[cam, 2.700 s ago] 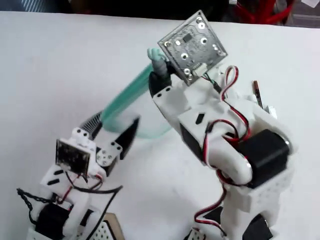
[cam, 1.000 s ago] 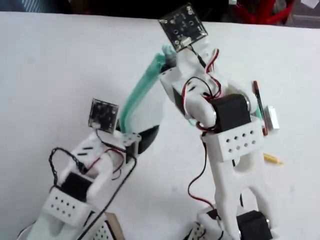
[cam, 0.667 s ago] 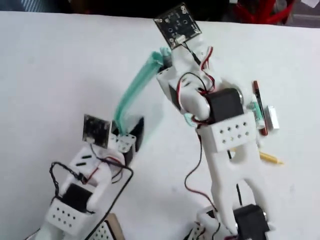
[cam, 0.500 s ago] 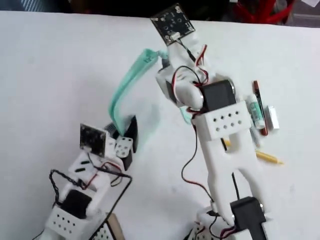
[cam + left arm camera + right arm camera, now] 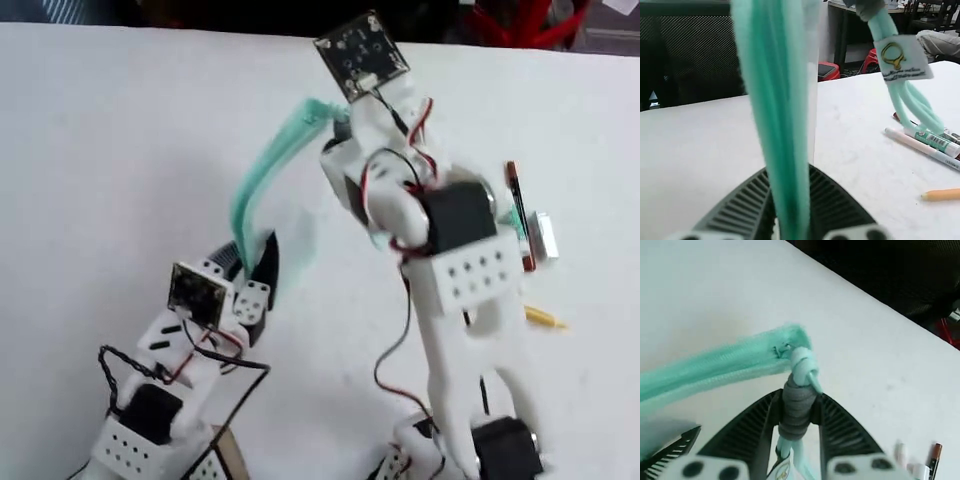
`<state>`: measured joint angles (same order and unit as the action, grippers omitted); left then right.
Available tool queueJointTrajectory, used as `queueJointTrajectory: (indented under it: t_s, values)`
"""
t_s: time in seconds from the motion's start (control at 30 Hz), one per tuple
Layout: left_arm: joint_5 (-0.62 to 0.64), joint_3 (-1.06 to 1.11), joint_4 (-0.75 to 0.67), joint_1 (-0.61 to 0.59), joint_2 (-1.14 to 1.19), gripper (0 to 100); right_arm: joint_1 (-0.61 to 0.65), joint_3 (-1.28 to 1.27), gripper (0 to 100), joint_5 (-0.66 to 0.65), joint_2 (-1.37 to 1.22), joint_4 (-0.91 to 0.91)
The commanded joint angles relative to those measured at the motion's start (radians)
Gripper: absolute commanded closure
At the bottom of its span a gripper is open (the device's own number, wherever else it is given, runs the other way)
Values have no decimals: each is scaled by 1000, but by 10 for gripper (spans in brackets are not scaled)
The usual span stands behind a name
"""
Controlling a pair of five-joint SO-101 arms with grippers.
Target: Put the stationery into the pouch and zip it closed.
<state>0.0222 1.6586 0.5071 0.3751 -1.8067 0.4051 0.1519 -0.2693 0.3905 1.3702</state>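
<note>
My left tool (image 5: 789,175) is clamped narrow on the pouch (image 5: 260,178) edge; my right tool (image 5: 798,397) grips its zipper pull (image 5: 795,415).

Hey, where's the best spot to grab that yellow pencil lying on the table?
Take the pencil by its exposed shaft from above, pinching across it: it lies flat on the table, apart from the pens.

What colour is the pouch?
The pouch is mint green, a soft blue-green. The left wrist view shows it best, right up close.
</note>
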Motion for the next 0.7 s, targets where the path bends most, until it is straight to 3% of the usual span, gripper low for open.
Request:
queueJointTrajectory:
  t_s: [0.0,0.13,0.27,0.47,0.67]
  values:
    - [-11,-5,0,4,-19,978,59,11,981,-14,99,41]
    - [-11,-5,8,4,-19,976,197,6,981,-21,154,99]
    - [-31,-6,11,4,-19,976,291,3,981,-147,157,153]
    - [-46,-28,40,4,-19,976,232,-17,981,-183,156,156]
    - [-38,-75,109,7,-19,976,243,-236,981,-192,156,114]
